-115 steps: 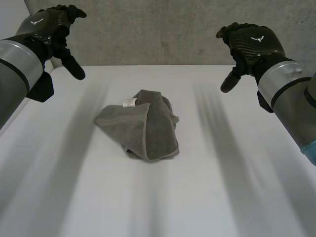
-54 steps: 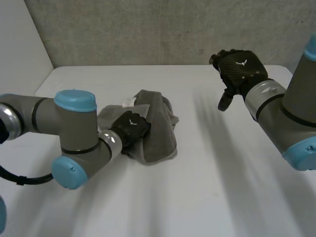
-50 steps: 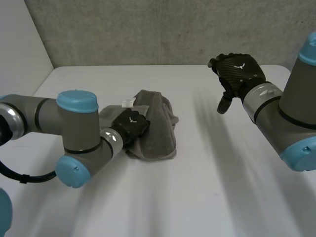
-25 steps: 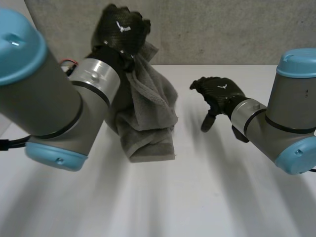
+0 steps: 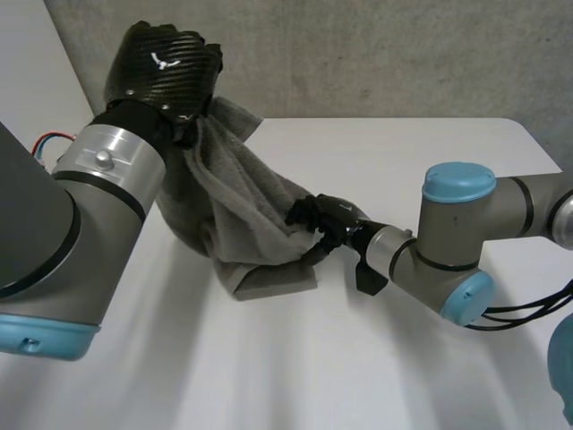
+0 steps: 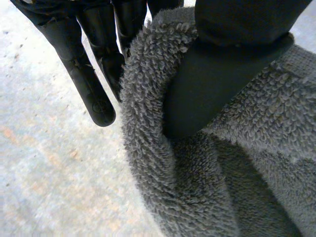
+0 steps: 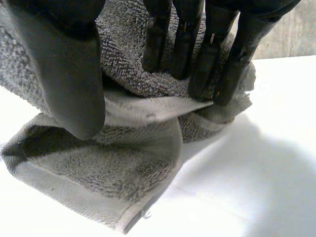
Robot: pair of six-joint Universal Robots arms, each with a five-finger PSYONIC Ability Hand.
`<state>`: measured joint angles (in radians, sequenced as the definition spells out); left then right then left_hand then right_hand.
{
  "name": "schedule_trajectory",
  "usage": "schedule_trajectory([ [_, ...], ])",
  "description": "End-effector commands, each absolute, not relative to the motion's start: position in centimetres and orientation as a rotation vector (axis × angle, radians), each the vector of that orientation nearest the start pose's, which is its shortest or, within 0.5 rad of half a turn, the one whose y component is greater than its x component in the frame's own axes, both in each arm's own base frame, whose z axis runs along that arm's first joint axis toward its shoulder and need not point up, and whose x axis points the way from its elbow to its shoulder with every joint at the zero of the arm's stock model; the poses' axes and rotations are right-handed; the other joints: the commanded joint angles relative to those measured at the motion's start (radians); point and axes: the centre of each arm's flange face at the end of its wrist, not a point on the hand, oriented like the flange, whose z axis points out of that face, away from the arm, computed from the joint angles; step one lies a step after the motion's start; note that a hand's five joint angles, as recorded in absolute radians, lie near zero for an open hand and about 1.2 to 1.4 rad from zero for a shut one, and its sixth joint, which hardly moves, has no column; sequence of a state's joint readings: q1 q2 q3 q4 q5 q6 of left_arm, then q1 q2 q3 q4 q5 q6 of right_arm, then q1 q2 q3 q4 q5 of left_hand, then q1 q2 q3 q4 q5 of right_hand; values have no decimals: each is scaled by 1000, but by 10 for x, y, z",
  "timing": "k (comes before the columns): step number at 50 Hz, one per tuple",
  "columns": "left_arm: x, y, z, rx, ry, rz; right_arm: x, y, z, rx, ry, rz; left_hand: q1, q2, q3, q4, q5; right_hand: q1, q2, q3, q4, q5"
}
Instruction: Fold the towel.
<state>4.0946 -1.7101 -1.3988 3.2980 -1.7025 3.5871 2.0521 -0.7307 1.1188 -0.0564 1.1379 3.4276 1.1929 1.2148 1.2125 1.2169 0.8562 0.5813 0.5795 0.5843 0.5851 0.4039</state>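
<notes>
Your left hand (image 5: pixel 166 67) is clamped on a bunched upper edge of the towel (image 5: pixel 237 210), thumb pressing the pile against the fingers. It holds the cloth high so that it hangs, with the lowest fold resting on the tabletop (image 5: pixel 403 152). Your right hand (image 5: pixel 327 215) pinches a side fold low down, probably to spread it. The left forearm (image 5: pixel 81 206) hides the towel's left side.
</notes>
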Motion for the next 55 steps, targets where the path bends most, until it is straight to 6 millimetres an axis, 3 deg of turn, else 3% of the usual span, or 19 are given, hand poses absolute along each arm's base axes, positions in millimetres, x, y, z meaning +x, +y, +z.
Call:
schedule_trajectory([
  [1,-289,-239,333,819,1831,-2425,347,-295,144,-537,1975,-1201,203,181,184,179,366,-294,-292,-297,-298,-291],
  [12,-290,-242,336,787,1845,-2455,343,-286,133,-640,2006,-1223,203,181,184,179,366,-285,-283,-288,-289,-282],
  [25,-291,-241,334,769,1889,-2468,377,-273,117,-678,1931,-1220,203,181,184,179,366,-212,-210,-215,-215,-209],
  [28,-291,-241,334,762,1897,-2473,381,-276,117,-652,1913,-1248,203,181,184,179,366,108,110,105,105,111],
  [30,-291,-241,335,757,1898,-2479,381,-278,118,-640,1906,-1261,203,181,184,179,366,437,439,434,433,440],
  [31,-290,-242,336,754,1895,-2481,381,-282,120,-629,1900,-1281,203,181,184,179,366,769,770,766,765,772],
  [33,-290,-243,337,747,1890,-2485,381,-287,126,-619,1893,-1311,203,181,184,179,366,815,817,812,811,818],
  [35,-288,-249,337,739,1880,-2486,380,-297,143,-589,1883,-1389,203,181,184,179,366,815,817,812,811,818],
  [37,-283,-271,337,687,1856,-2480,361,-330,181,-521,1845,-1552,203,181,184,179,366,815,817,812,811,818],
  [38,-283,-271,337,687,1856,-2480,361,-330,182,-520,1845,-1553,203,181,184,179,366,815,817,812,811,818],
  [41,-278,-313,356,565,1738,-2549,313,-378,268,-443,1721,-1894,203,181,184,179,366,815,817,812,811,818],
  [42,-278,-313,356,565,1737,-2549,313,-378,268,-443,1720,-1895,203,181,184,179,366,815,817,812,811,818],
  [44,-284,-324,386,472,1565,-2704,304,-372,334,-410,1512,-2138,203,181,184,179,366,815,817,812,811,818],
  [45,-284,-324,386,472,1564,-2705,303,-372,335,-409,1510,-2139,203,181,184,179,366,815,817,812,811,818],
  [46,-283,-326,404,402,1444,-2806,298,-364,369,-368,1352,-2267,203,181,184,179,366,815,817,812,811,818],
  [47,-283,-326,405,402,1443,-2807,298,-364,370,-368,1350,-2268,203,181,184,179,366,815,817,812,811,818],
  [49,-281,-328,432,254,1191,-2993,279,-341,428,-304,1047,-2457,203,181,184,179,366,815,817,812,811,818],
  [51,-279,-327,444,197,1083,-3062,276,-330,440,-308,975,-2482,203,181,184,179,366,815,817,812,811,818],
  [55,-279,-323,449,180,1043,-3088,279,-327,431,-373,1013,-2455,203,181,184,179,366,815,817,812,811,818],
])
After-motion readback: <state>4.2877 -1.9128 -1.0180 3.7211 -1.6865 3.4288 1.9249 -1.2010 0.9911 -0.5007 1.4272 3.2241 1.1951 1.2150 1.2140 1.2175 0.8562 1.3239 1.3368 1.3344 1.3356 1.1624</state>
